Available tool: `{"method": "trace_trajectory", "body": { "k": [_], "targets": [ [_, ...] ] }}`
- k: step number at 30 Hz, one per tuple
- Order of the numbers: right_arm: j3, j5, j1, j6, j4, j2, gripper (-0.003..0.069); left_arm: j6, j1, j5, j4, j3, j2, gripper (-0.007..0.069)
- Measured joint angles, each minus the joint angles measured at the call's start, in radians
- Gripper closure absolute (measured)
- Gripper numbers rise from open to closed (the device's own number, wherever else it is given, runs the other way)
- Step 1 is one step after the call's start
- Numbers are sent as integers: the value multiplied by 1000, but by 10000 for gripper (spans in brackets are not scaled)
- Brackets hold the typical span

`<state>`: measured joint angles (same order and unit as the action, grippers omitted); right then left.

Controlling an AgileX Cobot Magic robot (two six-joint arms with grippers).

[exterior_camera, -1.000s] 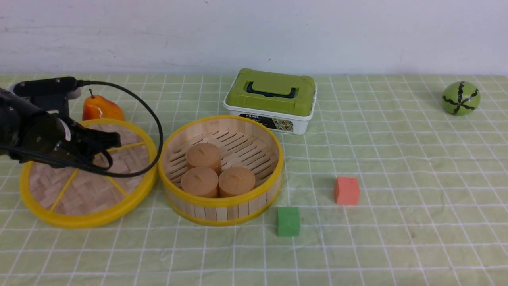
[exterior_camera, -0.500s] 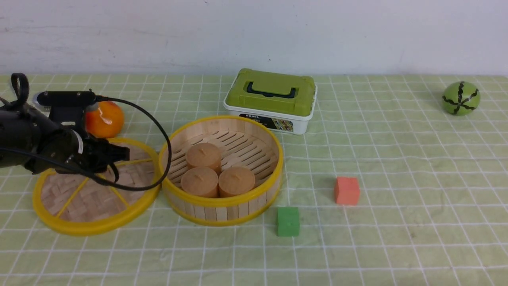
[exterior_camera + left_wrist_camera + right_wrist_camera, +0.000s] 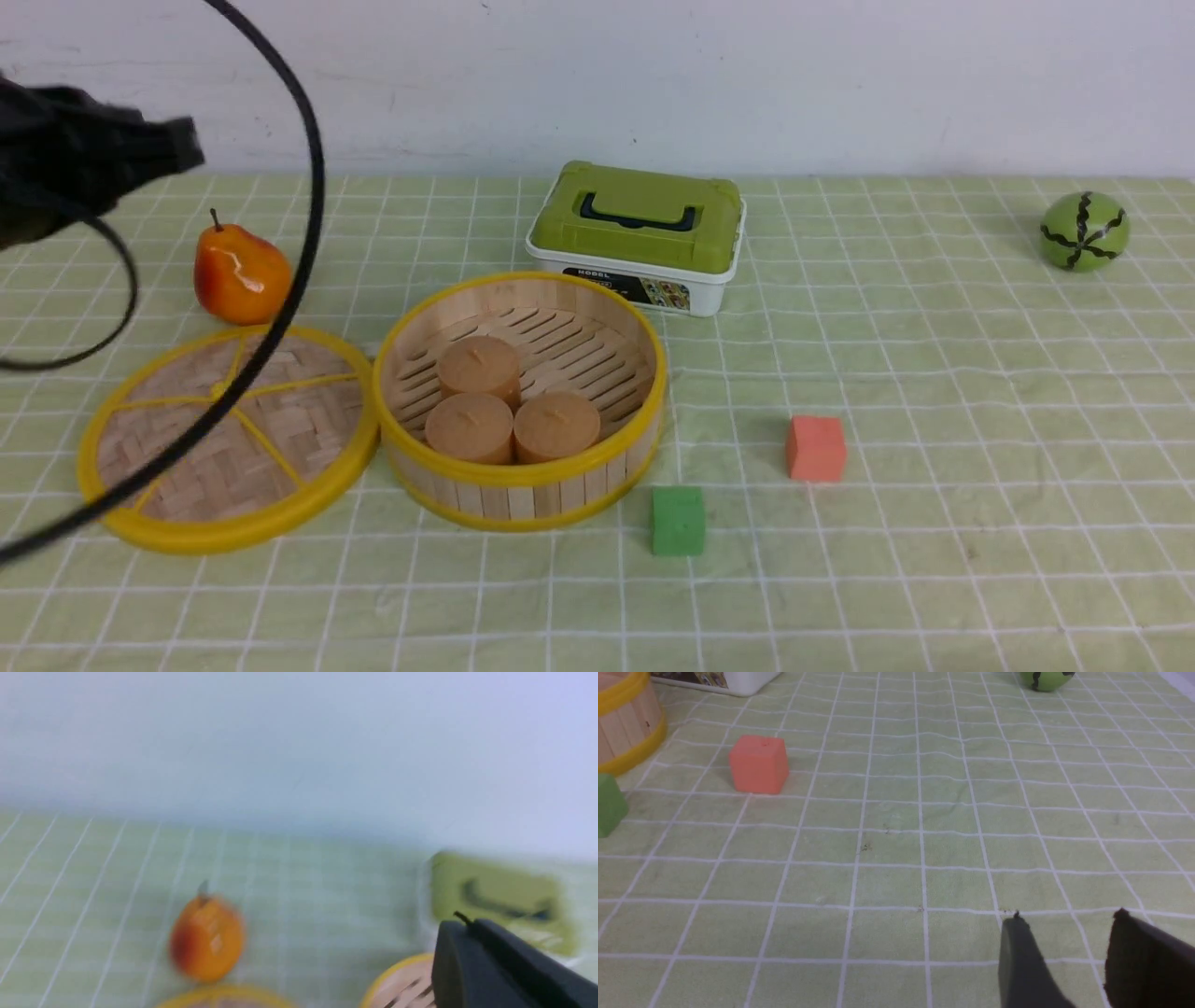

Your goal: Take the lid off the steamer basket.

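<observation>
The lid [image 3: 299,425] lies flat on the tablecloth, touching the left side of the steamer basket [image 3: 523,495]. The basket stands uncovered with three brown cylinders [image 3: 513,406] inside. My left gripper [image 3: 182,149] is raised high at the far left, above and behind the lid, blurred. In the left wrist view its fingers [image 3: 467,926] are pressed together with nothing between them, over the basket's edge [image 3: 402,984]. My right gripper [image 3: 1066,924] is open and empty low over bare cloth; the front view does not show it.
An orange pear [image 3: 241,271] stands behind the lid. A green-and-white box [image 3: 639,233] is behind the basket. A green cube [image 3: 678,520] and a red cube [image 3: 815,448] lie to its right. A green ball [image 3: 1084,231] is far right. The arm's black cable [image 3: 280,308] hangs over the lid.
The left gripper lowered the tilted lid flat onto the table beside the basket, let go of it, and rose up and away to the left. The pear now shows fully.
</observation>
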<state>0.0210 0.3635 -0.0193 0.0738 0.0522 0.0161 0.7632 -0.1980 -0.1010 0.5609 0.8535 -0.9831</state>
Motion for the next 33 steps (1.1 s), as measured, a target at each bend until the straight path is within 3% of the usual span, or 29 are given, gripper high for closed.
{"method": "trace_trajectory", "body": {
  "k": [7, 15, 24, 33],
  "targets": [
    [0, 0, 0, 0, 0, 0, 418, 21, -18, 75, 0, -325, 392, 637],
    [0, 0, 0, 0, 0, 0, 418, 44, -18, 116, 0, -660, 580, 637],
    [0, 0, 0, 0, 0, 0, 418, 165, -18, 119, -1, -812, 585, 637],
    [0, 0, 0, 0, 0, 0, 418, 184, 0, 94, -5, -845, 694, 637]
  ]
}}
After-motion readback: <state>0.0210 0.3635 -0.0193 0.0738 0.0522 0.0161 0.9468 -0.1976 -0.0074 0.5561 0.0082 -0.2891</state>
